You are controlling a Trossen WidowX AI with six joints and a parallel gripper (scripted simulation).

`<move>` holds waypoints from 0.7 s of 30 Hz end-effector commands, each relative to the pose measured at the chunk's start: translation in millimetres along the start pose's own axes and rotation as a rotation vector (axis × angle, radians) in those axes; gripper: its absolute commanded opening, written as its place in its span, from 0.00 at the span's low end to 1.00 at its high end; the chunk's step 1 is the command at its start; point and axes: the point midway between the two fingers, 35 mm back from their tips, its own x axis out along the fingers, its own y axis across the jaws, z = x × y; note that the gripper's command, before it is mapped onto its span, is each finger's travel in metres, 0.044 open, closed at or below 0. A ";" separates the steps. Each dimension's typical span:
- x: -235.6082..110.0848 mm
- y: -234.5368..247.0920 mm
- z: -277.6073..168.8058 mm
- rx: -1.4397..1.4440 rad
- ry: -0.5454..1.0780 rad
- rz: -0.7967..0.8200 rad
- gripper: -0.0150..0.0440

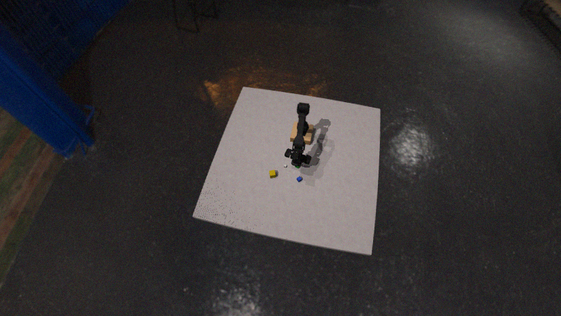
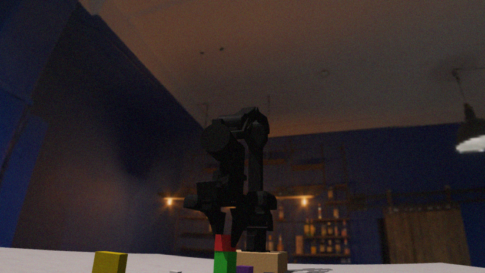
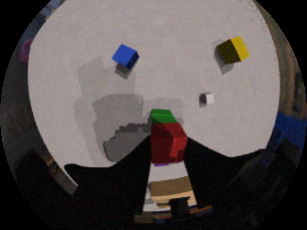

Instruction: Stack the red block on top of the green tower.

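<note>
My gripper (image 2: 226,239) (image 3: 165,138) (image 1: 297,161) is shut on the red block (image 2: 223,243) (image 3: 168,141). In the exterior view the red block sits directly on top of the green tower (image 2: 224,261), their faces touching or nearly so. In the wrist view only the green tower's far top edge (image 3: 161,117) shows beyond the red block. In the top view a sliver of the green tower (image 1: 297,166) shows under the gripper on the white mat (image 1: 333,203).
A yellow block (image 1: 272,173) (image 2: 109,261) (image 3: 233,50), a blue block (image 1: 299,178) (image 3: 126,57) and a small white cube (image 1: 285,165) (image 3: 206,99) lie on the mat. A purple block (image 2: 244,269) sits by the tower. The arm's tan base (image 1: 308,136) (image 2: 264,260) is behind.
</note>
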 end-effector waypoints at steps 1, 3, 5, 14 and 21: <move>0.6 0.6 0.1 -0.005 0.001 0.004 0.25; 0.6 0.6 0.1 -0.005 0.001 0.004 0.25; 0.6 0.6 0.1 -0.005 0.001 0.004 0.25; 0.1 0.0 0.0 0.000 0.000 0.000 0.52; 0.1 0.0 0.0 0.000 0.000 0.000 0.83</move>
